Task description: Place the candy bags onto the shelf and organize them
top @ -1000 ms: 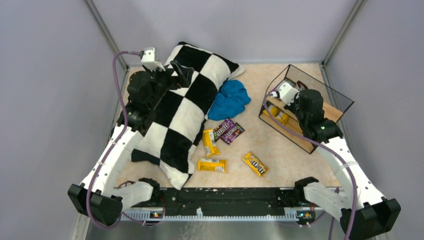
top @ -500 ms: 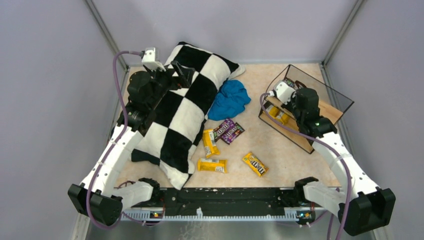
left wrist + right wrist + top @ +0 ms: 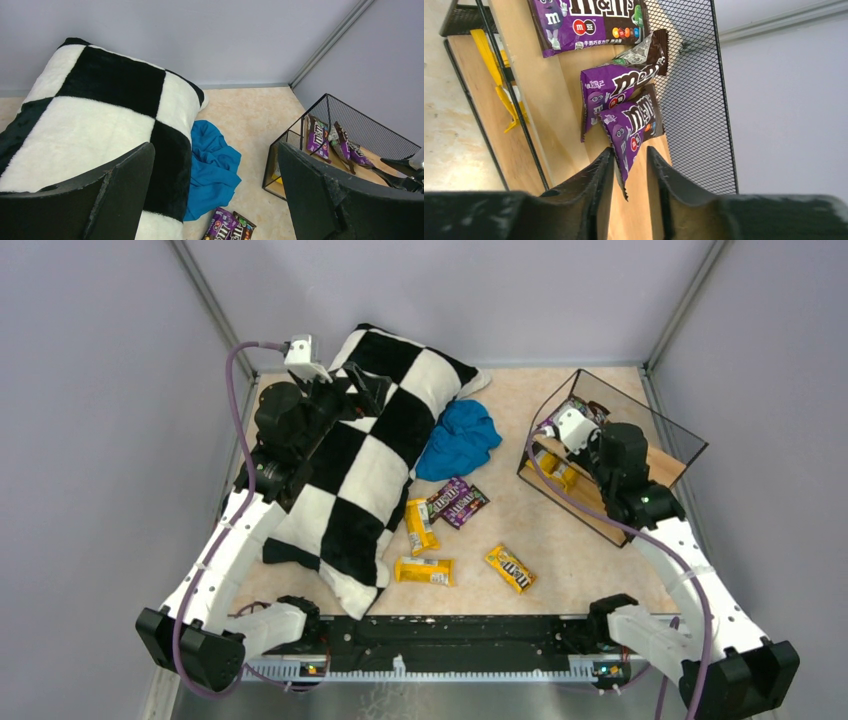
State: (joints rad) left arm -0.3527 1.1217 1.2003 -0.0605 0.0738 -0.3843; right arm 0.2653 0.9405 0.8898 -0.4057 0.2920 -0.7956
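The shelf [image 3: 672,440] stands tilted at the table's right, and my right gripper [image 3: 630,152] reaches in over its upper wooden board [image 3: 574,130]. Its jaws stand slightly apart, so it is open. The tail of a purple candy bag [image 3: 631,125] lies between them against the left finger. Two more purple bags [image 3: 611,87] [image 3: 584,20] lie further along the board. Two yellow bags sit on the lower tier. On the table lie three yellow bags [image 3: 421,526] [image 3: 424,570] [image 3: 510,568] and a purple and a brown bag [image 3: 458,502]. My left gripper [image 3: 216,150] hangs wide open over the pillow, holding nothing.
A black-and-white checkered pillow [image 3: 370,470] covers the table's left half, under my left arm. A crumpled blue cloth [image 3: 458,440] lies between the pillow and the shelf. The shelf's wire mesh wall [image 3: 694,100] runs close along the right of my right gripper.
My right gripper's jaws have parted from the purple bag they were shut on, and the wrist shifted slightly inside the shelf. The left arm has not moved.
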